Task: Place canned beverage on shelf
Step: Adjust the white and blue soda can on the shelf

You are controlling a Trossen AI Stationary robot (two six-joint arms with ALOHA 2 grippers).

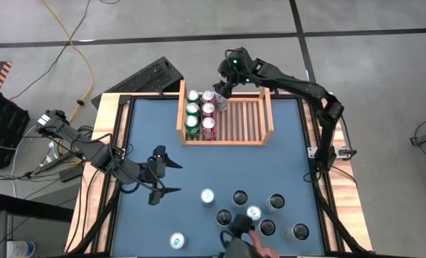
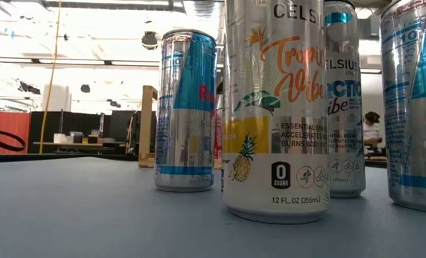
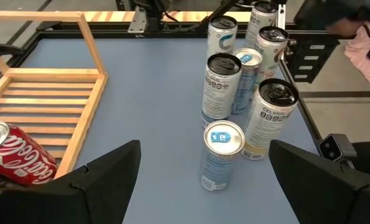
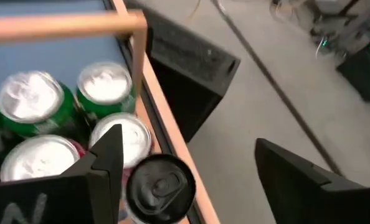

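Reading "Tropical Vibe": Celsius can point(image 2: 275, 107).

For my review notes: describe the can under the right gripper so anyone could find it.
Start at the wooden shelf at the table's far edge. The black-topped can stands in its third column, under the open right gripper; its neighbours have silver tops.

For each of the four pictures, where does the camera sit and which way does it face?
High: above the table, facing straight down; both arms show.
Low: at tabletop height, facing level across at cans; no arm shows.
Left wrist: on the left arm, facing the loose cans; left hand open.
Right wrist: on the right arm, facing down at the shelf; right hand open.
Shared: high and right wrist both show the shelf.
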